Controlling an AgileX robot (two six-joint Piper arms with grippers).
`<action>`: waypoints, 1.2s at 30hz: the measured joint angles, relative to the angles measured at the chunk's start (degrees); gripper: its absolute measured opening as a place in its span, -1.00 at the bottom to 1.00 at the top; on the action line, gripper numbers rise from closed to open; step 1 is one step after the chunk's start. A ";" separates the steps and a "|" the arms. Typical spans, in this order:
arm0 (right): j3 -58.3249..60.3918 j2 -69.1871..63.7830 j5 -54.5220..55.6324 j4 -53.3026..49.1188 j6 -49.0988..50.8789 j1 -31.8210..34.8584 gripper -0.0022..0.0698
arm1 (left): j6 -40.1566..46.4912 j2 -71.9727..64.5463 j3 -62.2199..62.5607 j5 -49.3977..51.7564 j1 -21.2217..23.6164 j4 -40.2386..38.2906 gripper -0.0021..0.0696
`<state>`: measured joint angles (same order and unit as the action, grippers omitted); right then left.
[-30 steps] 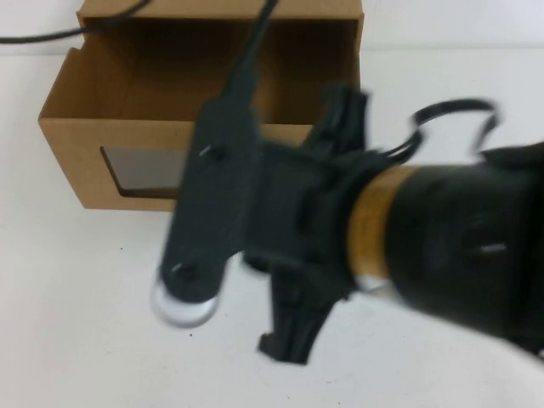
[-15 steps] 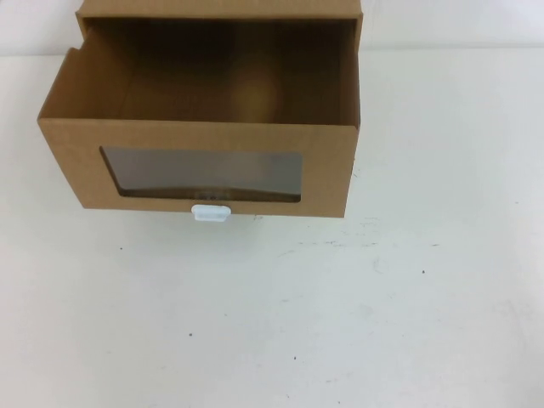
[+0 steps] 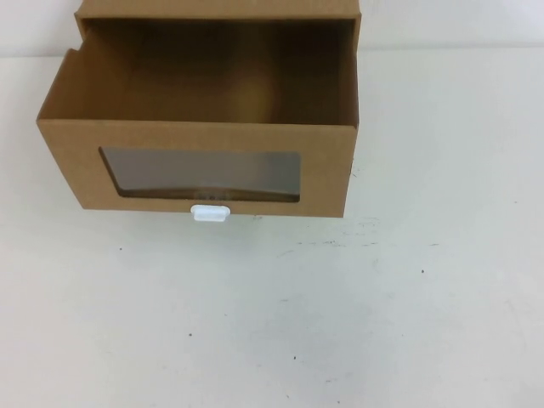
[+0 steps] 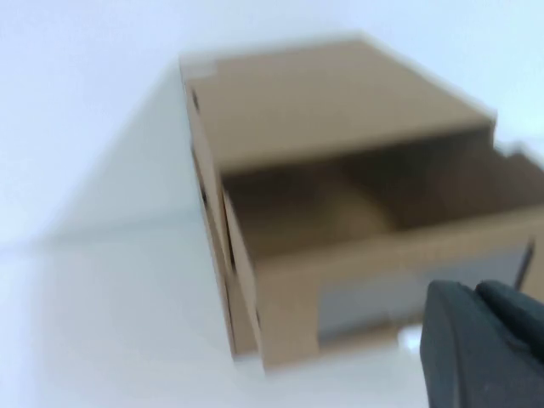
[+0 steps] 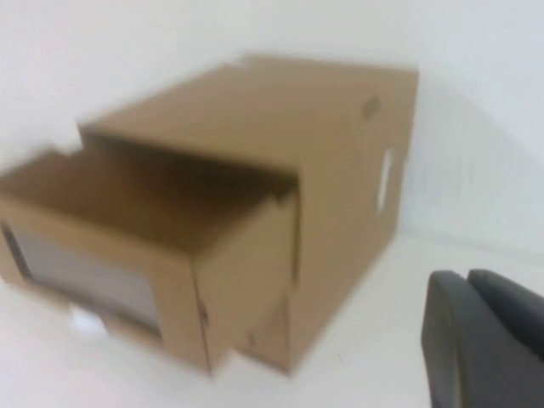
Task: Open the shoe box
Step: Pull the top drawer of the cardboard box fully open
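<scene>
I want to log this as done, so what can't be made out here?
- Drawer inside: shadowed in the high view; its back hidden under the box shell, which the frame edge cuts.
- Left claw: apart from the drawer, blurred and cut off in the left wrist view; outside the high view.
- Right claw: shut, apart from the drawer, cut off in the right wrist view.

A white table [image 3: 408, 340] bears faint scuffs [image 3: 327, 244] and dark specks [image 3: 422, 272].
</scene>
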<state>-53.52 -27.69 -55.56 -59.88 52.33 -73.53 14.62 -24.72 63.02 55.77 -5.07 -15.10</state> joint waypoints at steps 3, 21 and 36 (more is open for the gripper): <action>8.92 3.76 -0.10 -1.71 1.05 0.00 -0.98 | -0.73 4.80 -9.48 -1.87 0.00 0.68 -0.95; 27.38 5.06 1.29 -6.94 1.51 0.00 -0.98 | -0.73 6.26 -40.12 -16.21 0.00 4.20 -0.95; 27.38 5.06 1.65 -6.83 1.51 0.00 -0.98 | -2.42 21.21 -54.78 -36.17 0.00 13.08 -0.95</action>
<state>-26.14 -22.64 -53.90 -66.71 53.84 -73.53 12.20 -3.51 8.23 19.59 -5.07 -2.02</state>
